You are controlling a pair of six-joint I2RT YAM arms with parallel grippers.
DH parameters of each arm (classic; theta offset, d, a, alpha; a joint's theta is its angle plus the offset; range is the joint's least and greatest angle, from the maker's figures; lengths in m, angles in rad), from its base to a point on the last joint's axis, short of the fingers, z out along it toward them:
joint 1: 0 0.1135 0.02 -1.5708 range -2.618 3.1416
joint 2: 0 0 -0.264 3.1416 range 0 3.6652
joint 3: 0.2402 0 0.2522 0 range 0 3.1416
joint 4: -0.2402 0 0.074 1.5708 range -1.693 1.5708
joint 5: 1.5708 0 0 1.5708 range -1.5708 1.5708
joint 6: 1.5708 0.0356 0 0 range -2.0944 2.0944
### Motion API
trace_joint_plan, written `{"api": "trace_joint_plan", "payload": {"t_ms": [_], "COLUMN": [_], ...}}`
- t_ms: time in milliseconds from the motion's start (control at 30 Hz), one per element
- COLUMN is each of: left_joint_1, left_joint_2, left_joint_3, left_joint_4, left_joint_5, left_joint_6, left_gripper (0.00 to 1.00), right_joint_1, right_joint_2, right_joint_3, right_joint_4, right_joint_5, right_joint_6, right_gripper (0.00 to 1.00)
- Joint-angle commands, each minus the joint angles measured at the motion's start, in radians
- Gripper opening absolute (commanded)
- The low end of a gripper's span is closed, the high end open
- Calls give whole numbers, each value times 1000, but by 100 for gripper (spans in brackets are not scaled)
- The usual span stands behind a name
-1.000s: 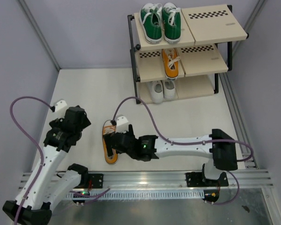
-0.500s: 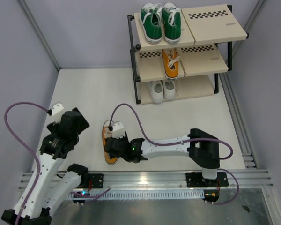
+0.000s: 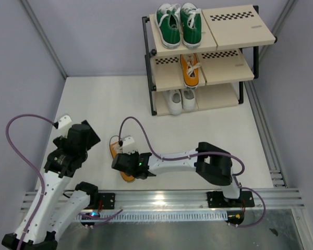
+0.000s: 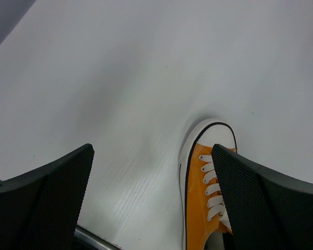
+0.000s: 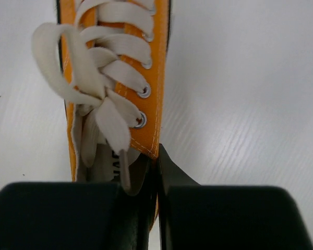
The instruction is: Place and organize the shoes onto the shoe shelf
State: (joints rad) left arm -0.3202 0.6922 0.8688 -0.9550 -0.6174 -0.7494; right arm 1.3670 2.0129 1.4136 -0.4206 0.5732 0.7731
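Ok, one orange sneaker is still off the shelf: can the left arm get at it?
Likely yes, at the toe: the open left claw hangs by the toe cap of the orange sneaker, nothing between them. The right claw is shut on its side wall further back.

White arms (image 3: 44,190), black joints (image 3: 214,167), purple cables (image 3: 31,116)

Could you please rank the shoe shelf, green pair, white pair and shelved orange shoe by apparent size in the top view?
1. shoe shelf
2. green pair
3-4. shelved orange shoe and white pair: similar; the white pair is partly hidden by the shelf, so unranked.
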Motion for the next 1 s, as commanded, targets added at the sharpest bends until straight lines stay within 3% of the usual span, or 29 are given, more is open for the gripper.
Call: {"api": "trace_joint_plan", "payload": {"t_ms": [0, 233, 400, 633, 967], "left_joint_1": [6, 6, 6, 6, 6], "left_joint_2": [-10, -5, -10, -6, -10], "left_joint_3": [-8, -10, -11, -13, -17], "left_joint_4": [22, 27, 28, 33, 33], "left_joint_5": [1, 10, 5, 8, 10], "left_joint_6": [12, 16, 18, 19, 21], "left_gripper": [99, 99, 99, 99, 99], "right_joint_1": [-38, -106, -187, -307, -479], "right_joint_2": [-123, -494, -655, -770, -757], "right_joint_3": [-31, -283, -285, -245, -93], "right_joint_4": [-12, 106, -2, -60, 17], "right_joint_5": [86, 122, 166, 201, 157], "right_joint_6": [26, -49, -60, -146, -310], "right_gripper": [3, 3, 3, 3, 3]}}
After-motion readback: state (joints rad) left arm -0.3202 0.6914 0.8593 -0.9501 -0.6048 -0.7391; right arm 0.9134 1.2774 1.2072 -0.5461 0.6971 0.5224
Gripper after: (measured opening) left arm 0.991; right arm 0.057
